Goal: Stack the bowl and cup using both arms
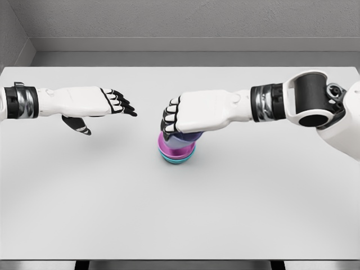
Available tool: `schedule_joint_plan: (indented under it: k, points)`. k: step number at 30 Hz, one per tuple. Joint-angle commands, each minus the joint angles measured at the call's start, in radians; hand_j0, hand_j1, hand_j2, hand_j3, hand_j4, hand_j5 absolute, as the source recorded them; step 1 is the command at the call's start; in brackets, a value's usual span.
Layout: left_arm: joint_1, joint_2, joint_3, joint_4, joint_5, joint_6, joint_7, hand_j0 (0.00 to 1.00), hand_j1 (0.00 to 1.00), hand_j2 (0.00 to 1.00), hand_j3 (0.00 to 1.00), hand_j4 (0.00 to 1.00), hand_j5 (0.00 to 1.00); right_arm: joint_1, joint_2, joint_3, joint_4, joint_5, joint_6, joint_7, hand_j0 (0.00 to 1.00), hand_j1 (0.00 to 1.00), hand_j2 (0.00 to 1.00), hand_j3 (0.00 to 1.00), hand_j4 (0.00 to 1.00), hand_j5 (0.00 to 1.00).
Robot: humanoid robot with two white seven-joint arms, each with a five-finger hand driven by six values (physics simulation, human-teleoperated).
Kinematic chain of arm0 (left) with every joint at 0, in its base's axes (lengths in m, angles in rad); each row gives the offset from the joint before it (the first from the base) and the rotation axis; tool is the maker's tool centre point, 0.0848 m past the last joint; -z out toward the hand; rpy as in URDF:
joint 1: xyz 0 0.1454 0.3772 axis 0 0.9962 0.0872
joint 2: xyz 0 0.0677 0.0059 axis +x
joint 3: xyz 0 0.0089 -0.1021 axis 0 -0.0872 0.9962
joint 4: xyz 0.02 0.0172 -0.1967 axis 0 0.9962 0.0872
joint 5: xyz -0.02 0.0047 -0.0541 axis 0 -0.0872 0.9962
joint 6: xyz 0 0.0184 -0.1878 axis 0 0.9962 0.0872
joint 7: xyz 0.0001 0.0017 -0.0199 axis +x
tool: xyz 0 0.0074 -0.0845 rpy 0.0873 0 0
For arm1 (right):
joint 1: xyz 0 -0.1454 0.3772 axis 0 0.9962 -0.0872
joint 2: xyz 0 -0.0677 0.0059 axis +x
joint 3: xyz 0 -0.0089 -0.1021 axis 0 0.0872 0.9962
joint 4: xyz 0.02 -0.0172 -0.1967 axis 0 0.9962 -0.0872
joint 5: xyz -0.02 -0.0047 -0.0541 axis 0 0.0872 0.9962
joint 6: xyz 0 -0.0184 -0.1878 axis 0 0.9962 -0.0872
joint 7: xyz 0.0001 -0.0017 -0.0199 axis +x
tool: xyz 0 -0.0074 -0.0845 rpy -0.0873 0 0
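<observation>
Tabletop (112, 214), pale grey and bare along its near part, fills most of the head view; a dark strip shows along the bottom edge below its front lip. Near the middle of the surface sits a small stack; lowest is a teal bowl (178, 160), of which only the rim and a sliver of wall show; nested in it is a magenta piece (173, 147), wider at the top; out of that rises a bluish-purple cup (185, 136), its upper part hidden under the palm above.

Over the stack is the right hand (194, 111), its arm coming in from the right edge with a bulky white and black joint (312, 98) near the frame's side; the fingers (170, 117) are curled down and the hand is closed around the top of the cup, palm facing down.

Left of the stack and well apart from it, the left hand (95, 104) hangs above the table at about the same height; its black-tipped fingers stretch loosely toward the centre, the thumb (79, 125) drooping below, and it holds nothing.

Beyond the table's far edge stands a grey wall (180, 22); a side wall meets it at the upper left.
</observation>
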Motion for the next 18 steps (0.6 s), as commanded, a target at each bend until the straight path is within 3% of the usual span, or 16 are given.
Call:
schedule_joint_plan:
  k: [1, 18]
  points:
    - [0.000, 0.001, 0.001, 0.000, 0.005, 0.002, 0.000, 1.00, 1.00, 1.00, 1.00, 1.00, 1.00, 0.000, 0.001, 0.000, 0.003, -0.003, 0.003, -0.001, 0.61, 0.61, 0.61, 0.61, 0.61, 0.61]
    - [-0.002, 0.021, 0.013, 0.018, 0.005, 0.002, 0.000, 1.00, 1.00, 1.00, 1.00, 1.00, 1.00, 0.008, 0.014, 0.034, 0.031, 0.005, 0.003, -0.001, 0.61, 0.61, 0.61, 0.61, 0.61, 0.61]
